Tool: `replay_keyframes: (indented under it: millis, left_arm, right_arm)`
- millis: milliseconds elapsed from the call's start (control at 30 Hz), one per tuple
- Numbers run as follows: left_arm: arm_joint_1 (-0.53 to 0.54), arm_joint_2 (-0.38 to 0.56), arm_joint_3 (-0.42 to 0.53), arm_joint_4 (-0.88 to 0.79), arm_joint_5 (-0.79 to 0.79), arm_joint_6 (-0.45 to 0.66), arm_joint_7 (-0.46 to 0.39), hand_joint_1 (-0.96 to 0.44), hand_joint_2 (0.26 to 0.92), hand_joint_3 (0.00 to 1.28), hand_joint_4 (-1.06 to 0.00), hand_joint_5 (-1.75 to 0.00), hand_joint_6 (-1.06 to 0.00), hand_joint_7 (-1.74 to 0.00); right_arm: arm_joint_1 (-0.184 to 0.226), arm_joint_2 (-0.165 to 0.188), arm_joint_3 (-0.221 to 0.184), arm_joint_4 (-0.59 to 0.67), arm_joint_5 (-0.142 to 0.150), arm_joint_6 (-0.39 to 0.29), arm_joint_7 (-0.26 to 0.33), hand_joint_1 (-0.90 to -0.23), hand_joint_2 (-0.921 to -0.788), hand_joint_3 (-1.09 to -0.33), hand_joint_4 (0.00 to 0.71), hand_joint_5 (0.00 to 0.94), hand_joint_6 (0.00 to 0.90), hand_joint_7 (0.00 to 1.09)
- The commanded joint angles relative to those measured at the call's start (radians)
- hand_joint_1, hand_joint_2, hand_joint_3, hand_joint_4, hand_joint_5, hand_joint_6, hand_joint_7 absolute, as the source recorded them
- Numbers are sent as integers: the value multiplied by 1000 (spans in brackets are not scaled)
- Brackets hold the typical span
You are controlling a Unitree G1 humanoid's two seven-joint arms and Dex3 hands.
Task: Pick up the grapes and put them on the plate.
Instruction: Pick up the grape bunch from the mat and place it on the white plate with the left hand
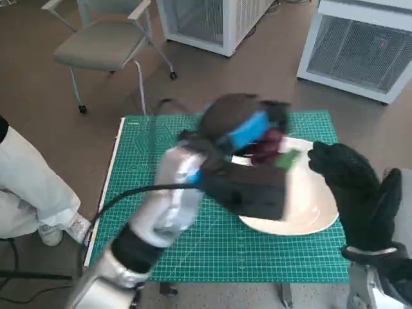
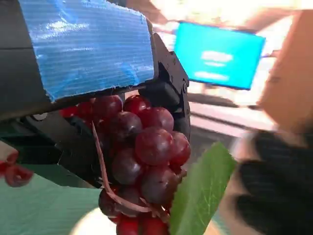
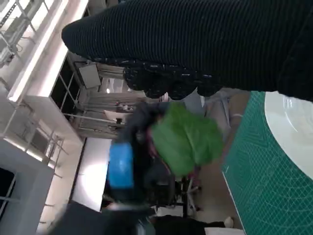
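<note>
The left robot hand (image 2: 93,63) grips the grapes (image 2: 142,161) above the plate (image 1: 309,215).

Your left hand (image 1: 248,138) hangs over the plate (image 1: 315,212) with the grapes (image 1: 265,147), and the plate's middle right under it sits bare. The right hand (image 1: 351,183) crowds the plate's right rim. Left side of the mat (image 1: 141,174) gives you open room.
</note>
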Motion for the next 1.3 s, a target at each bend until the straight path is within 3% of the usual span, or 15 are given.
replay_keyframes:
  millis: [33,100,167,267,333,400,500,767,933,1033,1133,1167,1233,1300]
  left_arm:
    - [-63,-39,-16,99,-10,-62,48,3,809,413,-497,-1427,-505,-1352]
    - [-81,-55,-20,143,-14,-82,60,3,662,693,-464,-1544,-505,-1438]
    - [-99,-71,-27,186,-14,-100,71,2,583,839,-448,-1579,-512,-1500]
    - [-119,-87,-37,232,-10,-116,81,2,634,718,-507,-1400,-520,-1511]
    - [-124,-91,-41,246,-7,-121,82,2,731,526,-547,-1283,-517,-1480]
    - [-125,-93,-46,254,-3,-124,82,2,824,358,-562,-1243,-499,-1439]
    - [-126,-96,-51,270,1,-131,84,2,887,264,-557,-1255,-456,-1417]
    - [-142,-110,-52,329,-13,-147,78,2,918,234,-481,-1319,-470,-1398]
    - [-146,-126,-33,373,-44,-166,95,2,789,449,-500,-1387,-497,-1392]
    - [-148,-132,-24,393,-65,-174,92,2,857,307,-527,-1403,-523,-1260]
    - [-146,-132,-20,408,-82,-183,82,19,894,283,-474,-1423,-463,-1290]
    - [-147,-130,-23,414,-81,-184,80,60,903,288,-452,-1438,-436,-1217]
    - [-152,-126,-34,427,-71,-181,78,116,907,282,-419,-1237,-415,-870]
    - [-160,-123,-48,439,-56,-170,76,80,908,245,-399,-763,-425,-487]
  right_arm:
    - [37,-9,-12,-11,10,13,-6,-329,-921,-624,398,878,210,1039]
    - [42,-6,-13,-18,6,14,-12,-327,-921,-625,397,879,209,1039]
    - [49,-4,-14,-25,2,13,-18,-325,-921,-626,396,879,210,1038]
    - [58,-1,-15,-37,-4,12,-27,-323,-921,-627,396,880,211,1035]
    - [63,-1,-15,-43,-7,10,-31,-322,-921,-628,396,880,212,1034]
    - [67,-1,-15,-47,-10,9,-36,-321,-921,-629,395,881,213,1033]
    - [72,0,-15,-52,-14,7,-42,-321,-921,-631,395,881,214,1031]
    - [79,0,-19,-54,-17,-2,-52,-323,-921,-632,396,880,215,1028]
    - [78,2,-18,-52,-19,-7,-57,-324,-921,-631,396,880,213,1029]
    - [78,3,-16,-52,-20,-8,-60,-326,-921,-630,397,879,213,1030]
    - [77,4,-14,-51,-20,-8,-63,-328,-921,-629,398,878,213,1029]
    - [77,5,-14,-51,-21,-8,-64,-329,-921,-628,398,877,213,1029]
    - [77,5,-12,-51,-22,-9,-66,-331,-921,-627,398,877,213,1029]
    - [77,6,-11,-50,-23,-9,-67,-333,-921,-627,398,876,213,1029]
